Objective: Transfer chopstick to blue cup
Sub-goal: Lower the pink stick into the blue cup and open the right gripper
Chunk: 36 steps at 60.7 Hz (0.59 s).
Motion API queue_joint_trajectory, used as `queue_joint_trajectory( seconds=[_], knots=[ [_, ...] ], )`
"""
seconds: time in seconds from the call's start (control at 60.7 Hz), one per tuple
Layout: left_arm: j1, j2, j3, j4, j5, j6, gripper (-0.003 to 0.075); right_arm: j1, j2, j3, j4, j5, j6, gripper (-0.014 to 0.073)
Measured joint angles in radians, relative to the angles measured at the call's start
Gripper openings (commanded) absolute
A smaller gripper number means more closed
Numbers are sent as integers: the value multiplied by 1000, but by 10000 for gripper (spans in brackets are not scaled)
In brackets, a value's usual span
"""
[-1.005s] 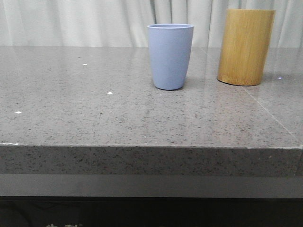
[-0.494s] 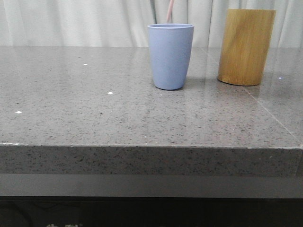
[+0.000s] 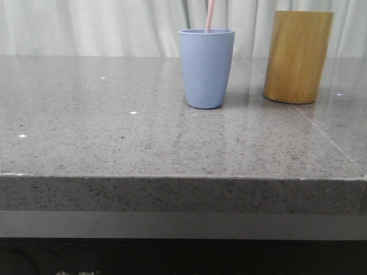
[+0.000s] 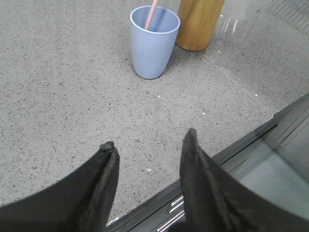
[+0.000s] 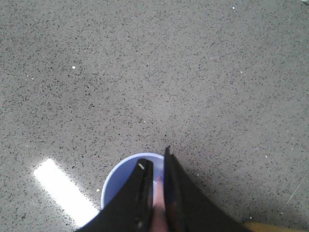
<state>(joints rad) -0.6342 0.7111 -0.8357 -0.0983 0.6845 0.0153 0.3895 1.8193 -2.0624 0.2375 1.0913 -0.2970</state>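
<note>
on the grey speckled stone table [image 3: 114,137], our right gripper [image 5: 157,181] pinches the thin pale pink chopstick [image 3: 210,15] over the matte periwinkle-blue cup [image 3: 206,67], we think to drop it inside; the left gripper [image 4: 149,150] gapes empty.

grey speckled stone worktop [image 3: 114,143] w/ a thick front edge, glossy, a few bright light spots on it. two things stand directly on it, both upright toward the far side: matte light periwinkle-blue tumbler, tapering to its base, no handle [image 3: 206,69], approx mid-width; taller yellow-brown bamboo cylinder [image 3: 297,56] to its right & slightly further back, near but not touching. faint seam line runs diagonally across the worktop's right part.
</note>
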Motion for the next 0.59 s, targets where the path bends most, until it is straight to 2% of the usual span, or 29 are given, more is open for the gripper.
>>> queue_joint_trajectory(
  seconds=[0.115, 0.231, 0.428, 0.593],
  knots=[
    [0, 0, 0, 0, -11, 0, 313, 0, 1, 0, 0, -2, 0, 303],
    [0, 0, 0, 0, -16, 0, 313, 0, 1, 0, 0, -2, 0, 401],
    [0, 0, 0, 0, -19, 0, 313, 0, -55, 0, -1, 17, 17, 405],
    [0, 0, 0, 0, -19, 0, 313, 0, -177, 10, -63, 92, 151, 405]
  ],
)
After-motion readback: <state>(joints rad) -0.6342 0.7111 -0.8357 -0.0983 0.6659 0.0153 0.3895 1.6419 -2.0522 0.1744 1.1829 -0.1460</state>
